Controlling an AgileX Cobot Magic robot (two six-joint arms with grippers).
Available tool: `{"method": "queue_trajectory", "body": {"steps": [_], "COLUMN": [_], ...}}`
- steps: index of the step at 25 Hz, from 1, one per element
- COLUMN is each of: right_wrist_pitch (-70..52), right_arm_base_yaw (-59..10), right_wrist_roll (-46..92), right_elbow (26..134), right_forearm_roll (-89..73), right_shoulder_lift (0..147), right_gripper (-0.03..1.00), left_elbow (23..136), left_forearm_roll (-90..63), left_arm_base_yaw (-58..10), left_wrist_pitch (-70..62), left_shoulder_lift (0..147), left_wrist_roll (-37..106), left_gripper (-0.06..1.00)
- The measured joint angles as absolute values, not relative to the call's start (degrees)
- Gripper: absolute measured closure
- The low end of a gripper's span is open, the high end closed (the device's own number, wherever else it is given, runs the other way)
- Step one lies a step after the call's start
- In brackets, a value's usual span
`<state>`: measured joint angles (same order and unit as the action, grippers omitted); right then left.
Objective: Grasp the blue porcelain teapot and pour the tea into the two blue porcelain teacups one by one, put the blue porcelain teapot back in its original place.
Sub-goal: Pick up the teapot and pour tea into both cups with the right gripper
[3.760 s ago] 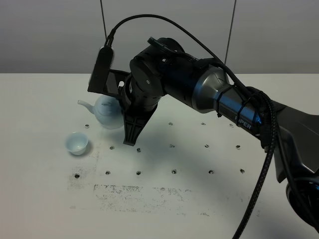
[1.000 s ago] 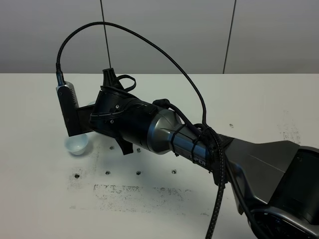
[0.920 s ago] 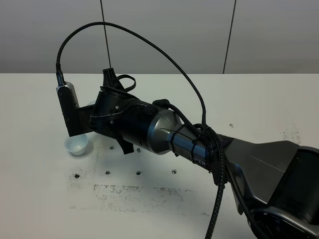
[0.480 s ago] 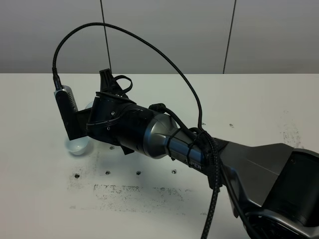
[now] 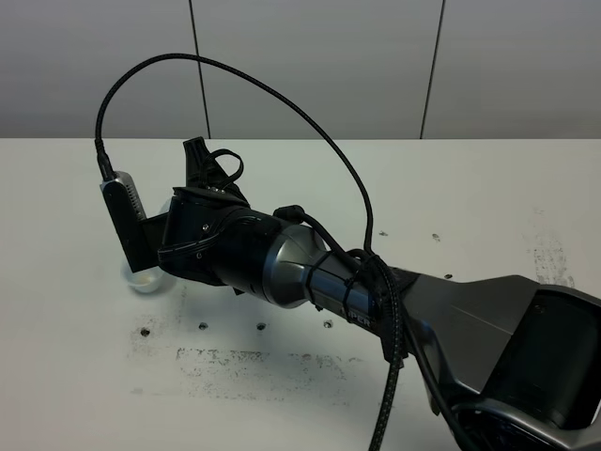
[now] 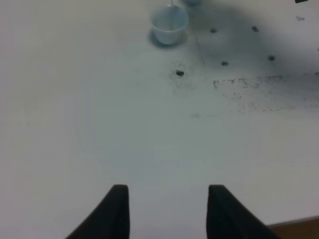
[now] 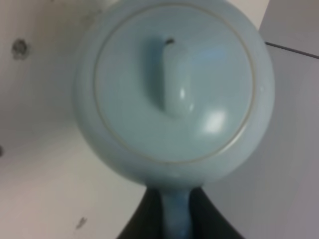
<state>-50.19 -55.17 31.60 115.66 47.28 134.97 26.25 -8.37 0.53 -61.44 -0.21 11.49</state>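
The blue porcelain teapot (image 7: 174,84) fills the right wrist view, with its knobbed lid facing the camera. My right gripper (image 7: 177,204) is shut on its loop handle (image 7: 177,221). In the high view the right arm (image 5: 244,254) reaches across to the left with its wrist rolled over, and only a pale sliver of the teapot (image 5: 167,203) shows. One blue teacup (image 5: 141,279) stands below it, half hidden by the wrist camera; it also shows in the left wrist view (image 6: 169,25). A second teacup shows in part at the top edge of the left wrist view. My left gripper (image 6: 169,204) is open and empty, well short of the cup.
The white table (image 5: 75,357) has rows of small dark holes (image 5: 203,326) and a smudged patch (image 5: 254,362). A grey panelled wall (image 5: 319,56) stands behind. A black cable (image 5: 282,94) arcs over the right arm.
The right wrist has rolled over from upright, tilting the teapot. In the last second it has shifted a little left and down, covering more of the teacup.
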Motion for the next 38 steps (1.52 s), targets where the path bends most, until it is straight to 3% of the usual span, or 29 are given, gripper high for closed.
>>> {"method": "queue_trajectory", "body": {"steps": [38], "right_wrist_pitch": [-50.30], "right_arm_base_yaw": [-55.36], "right_wrist_roll": [34.92], "right_elbow": [115.66], "right_forearm_roll": [54.80], "right_shoulder_lift": [135.51], "right_gripper": [0.89], "left_elbow": [26.25], "left_forearm_roll": [-8.37], "left_arm_base_yaw": [0.53], "left_wrist_pitch": [-61.44], "left_shoulder_lift": [-0.21], "left_wrist_roll": [11.49], "left_gripper": [0.52]}}
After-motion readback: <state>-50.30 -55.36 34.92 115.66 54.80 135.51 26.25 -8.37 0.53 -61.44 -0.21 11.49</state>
